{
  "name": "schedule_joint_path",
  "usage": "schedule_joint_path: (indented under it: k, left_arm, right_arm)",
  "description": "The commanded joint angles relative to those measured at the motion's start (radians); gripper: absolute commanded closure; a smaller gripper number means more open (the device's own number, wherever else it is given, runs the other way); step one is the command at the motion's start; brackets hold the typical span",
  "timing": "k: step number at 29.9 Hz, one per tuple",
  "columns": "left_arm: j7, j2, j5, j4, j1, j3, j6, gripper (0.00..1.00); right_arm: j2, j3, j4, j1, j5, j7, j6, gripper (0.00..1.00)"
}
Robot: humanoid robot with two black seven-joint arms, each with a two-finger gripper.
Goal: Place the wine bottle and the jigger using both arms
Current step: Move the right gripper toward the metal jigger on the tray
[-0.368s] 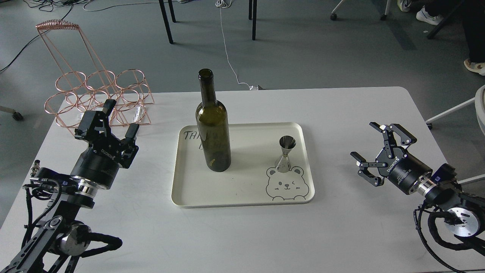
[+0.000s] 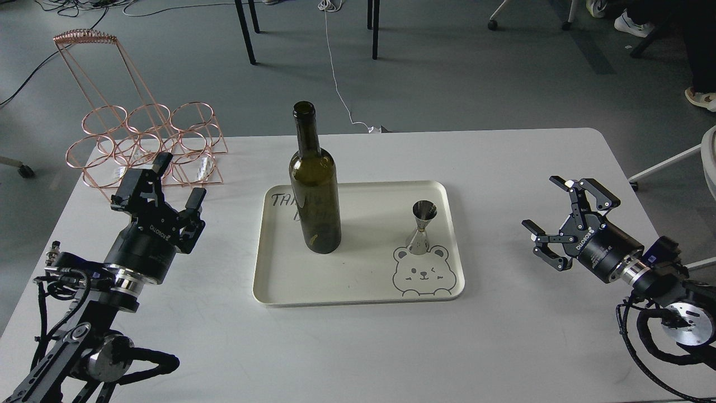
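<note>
The dark olive-green wine bottle (image 2: 315, 190) stands upright on the left half of a cream tray (image 2: 358, 285) at the table's middle. The small silver jigger (image 2: 422, 228) stands upright on the tray's right side, just above a printed bear face. My left gripper (image 2: 179, 178) is open and empty, well left of the tray over the table. My right gripper (image 2: 543, 204) is open and empty, well right of the tray. Neither gripper touches anything.
A copper wire bottle rack (image 2: 142, 137) stands at the table's back left corner, just behind my left gripper. The white table (image 2: 358, 347) ends near the back behind the tray. Chair legs and cables lie on the floor beyond.
</note>
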Motion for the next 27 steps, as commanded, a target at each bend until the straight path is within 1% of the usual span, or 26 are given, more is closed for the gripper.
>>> schedule_joint_path:
  k: [1,3,6,8,9,10,11,13,15,19,21,25,27]
  left_arm:
    - [-0.013,0.035,-0.003,0.011,-0.002,-0.003,-0.021,0.02]
    - [-0.038,0.039,-0.005,0.009,-0.005,-0.006,-0.026,0.02]
    - [-0.061,0.045,-0.005,0.001,-0.005,-0.005,-0.029,0.02]
    - [-0.087,0.046,-0.003,0.001,-0.005,-0.005,-0.028,0.02]
    - [-0.101,0.046,-0.003,0.001,-0.005,-0.005,-0.026,0.02]
    - [-0.116,0.046,-0.003,0.000,-0.005,-0.005,-0.024,0.02]
    - [-0.122,0.046,-0.002,0.000,-0.005,-0.003,-0.024,0.02]
    - [-0.124,0.046,-0.002,-0.003,-0.003,-0.003,-0.024,0.02]
    - [-0.125,0.045,-0.002,-0.003,-0.002,-0.003,-0.024,0.02]
    - [-0.126,0.046,-0.002,-0.006,0.000,-0.005,-0.026,0.02]
    - [-0.126,0.046,-0.002,-0.006,-0.002,-0.005,-0.026,0.02]
    - [-0.126,0.042,-0.002,-0.012,0.000,0.000,-0.026,0.02]
    - [-0.126,0.041,-0.002,-0.014,0.000,0.002,-0.026,0.02]
  right_arm:
    - [-0.056,0.030,0.004,0.023,-0.091,0.000,0.000,0.01]
    - [-0.085,0.042,0.042,0.060,-0.229,0.000,0.000,0.01]
    - [-0.145,0.086,0.150,0.083,-0.498,0.000,0.000,0.01]
    - [-0.175,0.126,0.231,0.082,-0.693,0.000,-0.034,0.01]
    - [-0.186,0.137,0.275,0.077,-0.779,0.000,-0.071,0.01]
    - [-0.194,0.140,0.321,0.073,-0.883,0.000,-0.138,0.01]
    - [-0.195,0.134,0.346,0.071,-0.954,0.000,-0.203,0.01]
    - [-0.186,0.123,0.369,0.059,-1.095,0.000,-0.348,0.01]
    - [-0.180,0.102,0.369,0.046,-1.227,0.000,-0.473,0.01]
    - [-0.122,0.033,0.359,0.045,-1.465,0.000,-0.700,0.01]
    - [-0.102,0.008,0.348,0.046,-1.553,0.000,-0.771,0.01]
    - [-0.042,0.007,0.284,0.057,-1.757,0.000,-0.792,0.01]
    - [-0.024,0.007,0.235,0.050,-1.841,0.000,-0.846,0.01]
